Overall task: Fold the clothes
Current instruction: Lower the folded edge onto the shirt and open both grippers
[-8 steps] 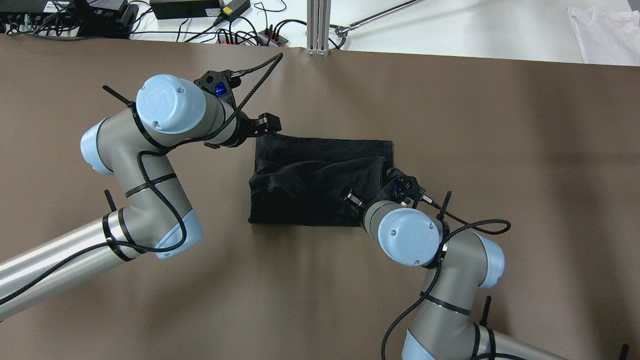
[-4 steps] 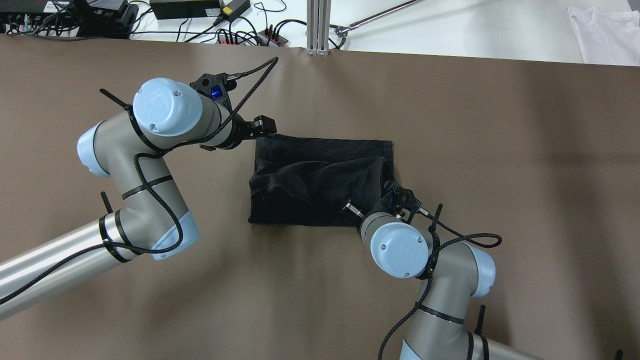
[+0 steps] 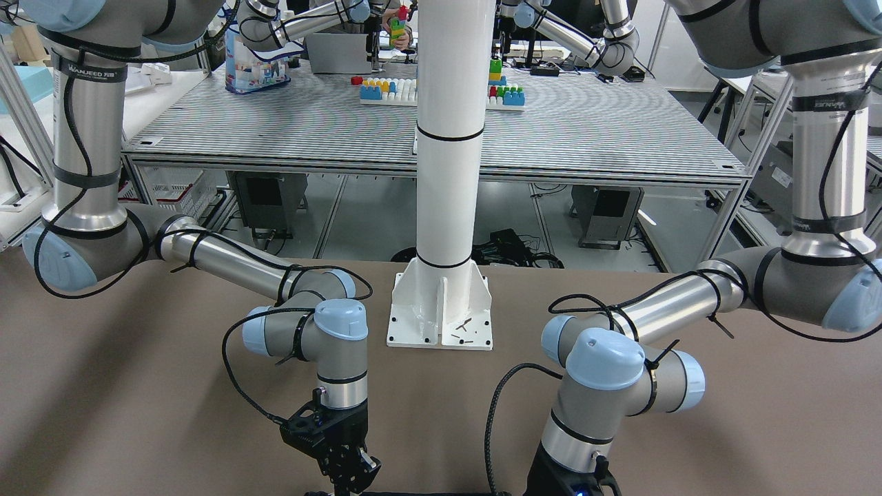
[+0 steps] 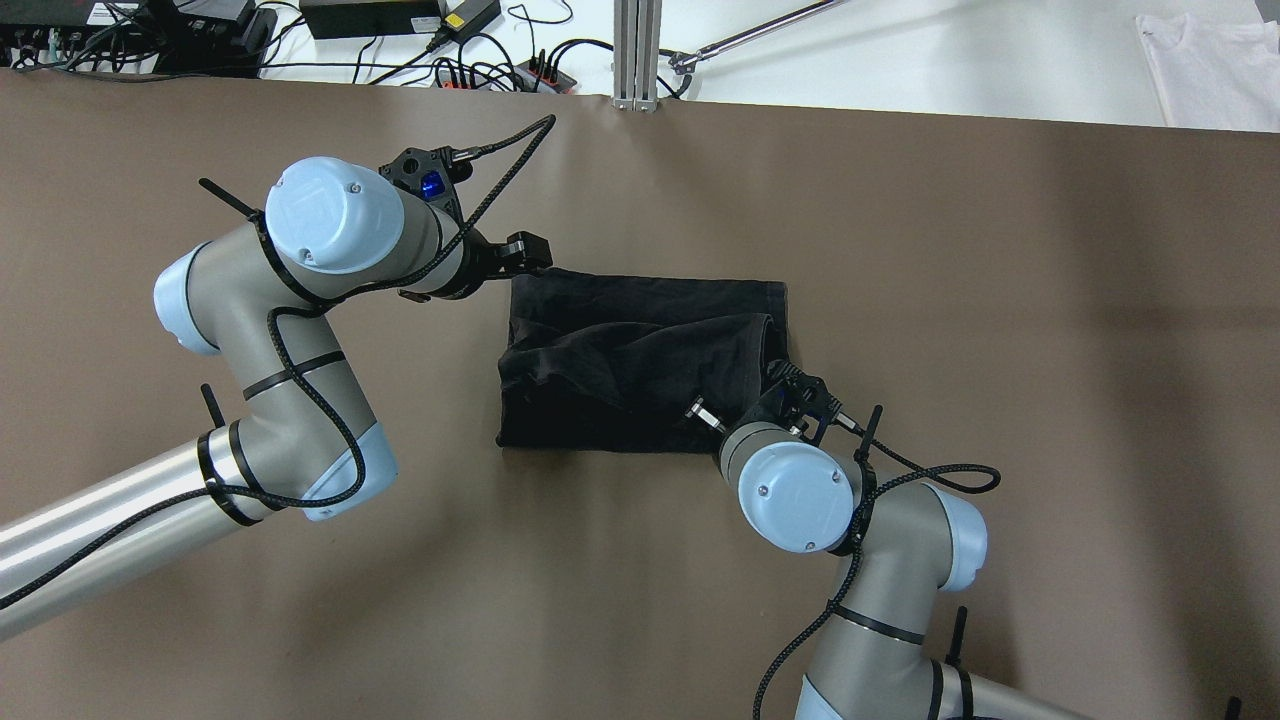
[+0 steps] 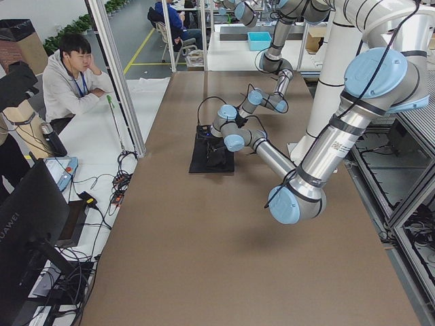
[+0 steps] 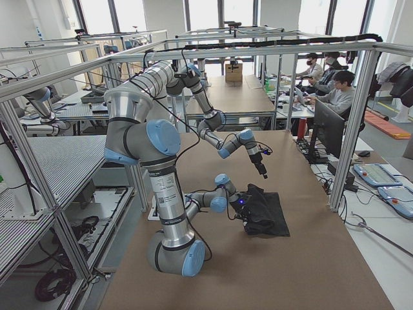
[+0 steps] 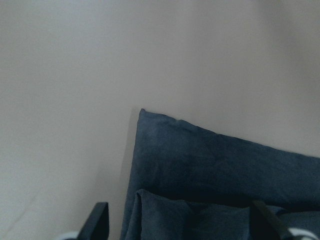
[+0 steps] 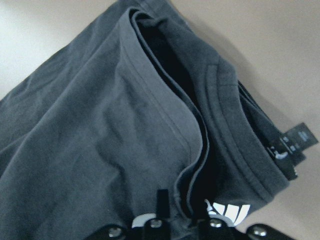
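Observation:
The clothes [image 4: 640,360] are one black piece lying in the middle of the brown table, its near layer bunched and raised. They also show in the left wrist view [image 7: 210,175] and the right wrist view [image 8: 100,125], where a collar, a label and a small white mark show. My left gripper [image 4: 530,252] is at the far left corner, open, its fingers [image 7: 100,220] wide apart with the cloth edge between them. My right gripper [image 4: 778,385] is at the right edge, shut on a fold of the cloth's upper layer [image 8: 192,165].
The white pillar's base [image 3: 441,310] stands on the table behind the arms. An aluminium post [image 4: 636,55], cables and power strips [image 4: 400,30] lie past the far edge. A white cloth [image 4: 1210,60] lies far right. An operator [image 5: 68,81] sits beside the table.
My right arm has drawn back toward the robot's side, keeping the fold in its gripper. My left gripper has shifted slightly left at the far corner.

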{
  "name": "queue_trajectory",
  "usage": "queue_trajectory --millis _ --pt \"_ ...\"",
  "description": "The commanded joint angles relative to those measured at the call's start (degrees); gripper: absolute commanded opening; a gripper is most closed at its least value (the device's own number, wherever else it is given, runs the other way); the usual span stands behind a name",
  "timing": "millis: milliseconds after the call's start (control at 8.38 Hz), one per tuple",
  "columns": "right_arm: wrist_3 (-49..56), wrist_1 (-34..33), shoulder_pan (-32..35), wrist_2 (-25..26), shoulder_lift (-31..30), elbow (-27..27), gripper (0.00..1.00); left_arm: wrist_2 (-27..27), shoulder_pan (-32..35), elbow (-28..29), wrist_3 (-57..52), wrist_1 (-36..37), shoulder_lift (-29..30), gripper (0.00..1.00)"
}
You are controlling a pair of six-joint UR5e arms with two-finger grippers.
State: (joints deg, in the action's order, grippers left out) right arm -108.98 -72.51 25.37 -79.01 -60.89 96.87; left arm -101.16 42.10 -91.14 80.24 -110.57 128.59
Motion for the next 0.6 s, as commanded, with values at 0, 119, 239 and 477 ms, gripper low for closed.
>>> queue_trajectory --millis 0,119,239,477 --pt "0.34 -0.08 3.00 -0.09 1.47 -0.01 0.00 0.09 0.00 0.08 0.00 0.00 0.00 1.00" --pt "1.48 -0.08 4.41 -0.17 2.17 -0.01 0.00 0.09 0.00 0.26 0.00 0.00 0.00 1.00" --pt "3.49 -0.08 5.99 -0.09 2.61 -0.10 0.00 0.09 0.00 0.17 0.00 0.00 0.00 1.00" --pt "4.91 0.00 9.77 -0.09 4.97 -5.50 0.00 0.09 -0.09 0.08 0.00 0.00 0.00 1.00"
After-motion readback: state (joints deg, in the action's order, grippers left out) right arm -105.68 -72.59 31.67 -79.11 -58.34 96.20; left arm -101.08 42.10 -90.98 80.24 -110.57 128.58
